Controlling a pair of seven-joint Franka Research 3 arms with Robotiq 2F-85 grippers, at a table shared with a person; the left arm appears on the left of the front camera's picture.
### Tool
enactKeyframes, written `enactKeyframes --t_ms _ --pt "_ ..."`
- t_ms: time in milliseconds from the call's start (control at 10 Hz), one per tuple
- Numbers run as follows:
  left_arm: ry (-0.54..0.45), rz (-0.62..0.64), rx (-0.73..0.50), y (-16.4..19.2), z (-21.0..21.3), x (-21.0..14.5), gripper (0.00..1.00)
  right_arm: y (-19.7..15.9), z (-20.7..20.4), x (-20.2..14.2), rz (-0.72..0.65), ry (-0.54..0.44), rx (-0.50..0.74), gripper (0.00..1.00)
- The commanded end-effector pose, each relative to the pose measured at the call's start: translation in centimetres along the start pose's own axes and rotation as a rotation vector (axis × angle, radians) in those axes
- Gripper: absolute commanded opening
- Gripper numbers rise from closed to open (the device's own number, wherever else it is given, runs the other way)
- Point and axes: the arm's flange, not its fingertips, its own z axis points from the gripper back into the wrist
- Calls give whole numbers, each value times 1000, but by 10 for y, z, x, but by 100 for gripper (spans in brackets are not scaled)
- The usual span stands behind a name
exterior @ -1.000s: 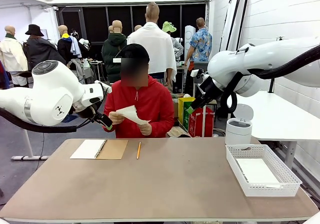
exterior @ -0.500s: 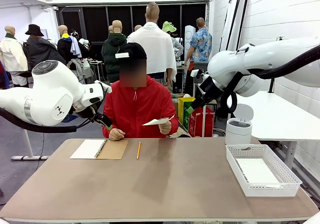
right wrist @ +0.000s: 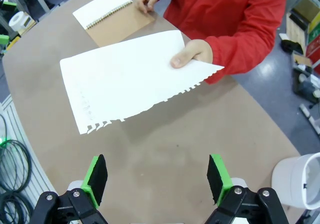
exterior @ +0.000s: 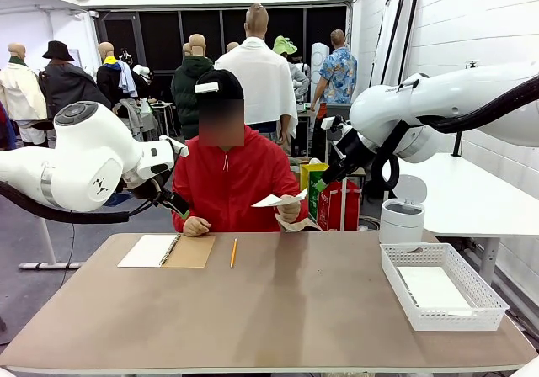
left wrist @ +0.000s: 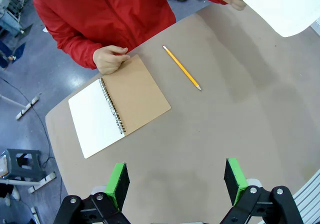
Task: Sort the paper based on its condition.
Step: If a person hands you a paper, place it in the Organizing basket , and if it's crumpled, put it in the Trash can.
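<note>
A person in a red jacket sits at the far side and holds one sheet of the paper (exterior: 276,200) out over the table edge in one hand (exterior: 290,211). In the right wrist view this sheet (right wrist: 130,79) is flat, with a ragged, torn edge, and hangs above the table ahead of my open right gripper (right wrist: 156,178). The sheet's corner (left wrist: 285,6) is at the top right of the left wrist view. My left gripper (left wrist: 176,181) is open above the table, with nothing between its fingers. Both grippers (exterior: 178,209) (exterior: 318,183) hover high on either side of the person.
An open spiral notebook (exterior: 167,251) with a brown cover lies at the far left, with the person's other hand (left wrist: 111,59) beside it. A yellow pencil (exterior: 233,252) lies next to it. A white basket (exterior: 455,316) at the right holds a white sheet (exterior: 431,286). A white bin (exterior: 402,221) stands behind it.
The person has swung the sheet from in front of the chest out to the picture's right, now in one hand. The other hand dropped to the notebook. Neither arm has moved.
</note>
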Motion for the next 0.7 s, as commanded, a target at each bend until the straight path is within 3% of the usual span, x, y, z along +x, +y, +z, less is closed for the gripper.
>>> enactKeyframes --t_ms 0,300,600 --pt "3 -3 -1 0 -1 -1 100 0 0 -1 -3 1 0 100" --pt "3 -3 -1 0 -1 -1 100 0 0 0 0 0 0 100" --pt "3 -3 -1 0 -1 -1 100 -29 5 18 -280 -77 50 100"
